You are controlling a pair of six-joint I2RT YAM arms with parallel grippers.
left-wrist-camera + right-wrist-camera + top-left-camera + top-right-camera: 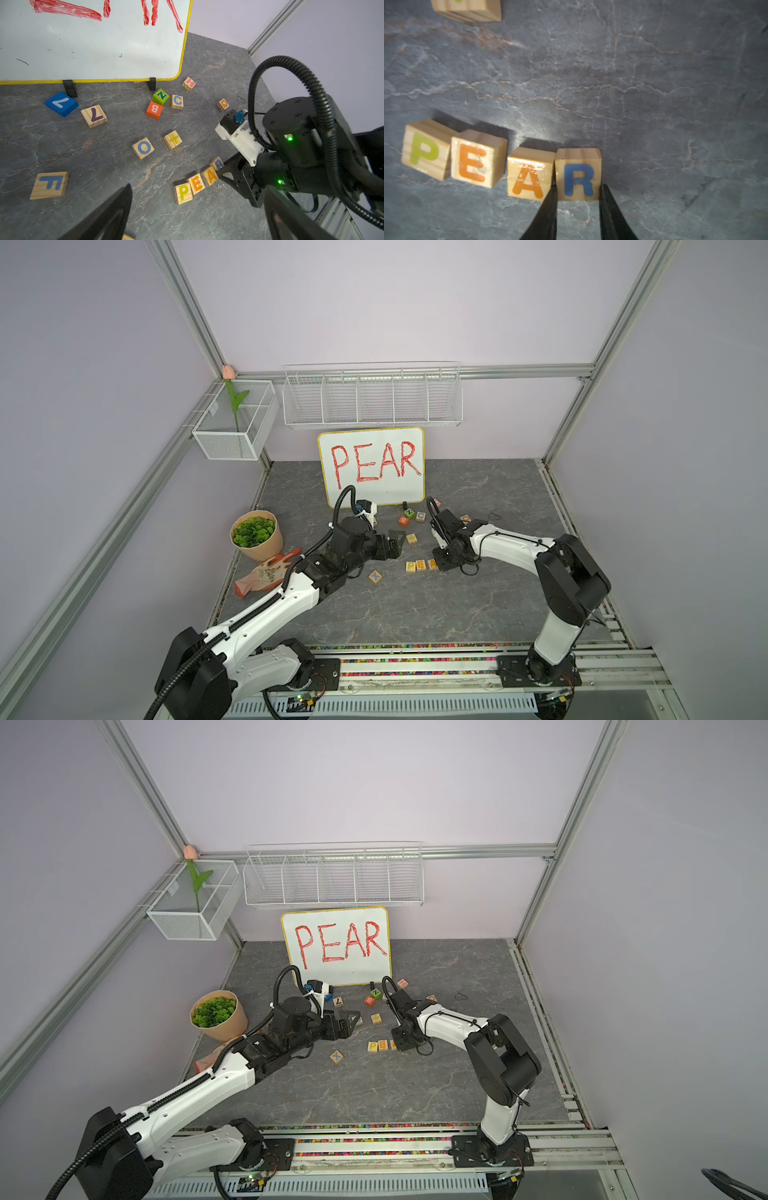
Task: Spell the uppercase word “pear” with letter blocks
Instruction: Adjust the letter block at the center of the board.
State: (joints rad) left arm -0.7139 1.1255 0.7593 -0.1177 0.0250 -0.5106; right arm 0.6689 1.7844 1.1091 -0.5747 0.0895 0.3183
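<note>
Top views first: my right pincer [440,562] is down at table level at the end of the row. P block [411,566], E block [421,565] and A block [432,564] show, and the 4th block is hidden under me. The whiteboard [371,464] stands behind w/ the word in red. My left pincer [397,542] hangs off to the side of the row. Left wrist cam: its fingers [112,212] stand wide, nothing btwn them. From here the row reads P-E-A, then R block [217,164] touching A, right at my other arm's tip. Right wrist cam, the good one: right pincer is clamped narrow on the R block [578,176], one finger on each side face, the inner one wedged at the A/R seam. R looks flush to A, down on the table [654,83]; P and E sit a bit skewed against them. So imo the step is letting go. To do it well: open only a little, slowly, so the inner finger doesn't shove A, then lift straight up, no sideways drift. Risk: R sticks to a pad and twists.
</note>
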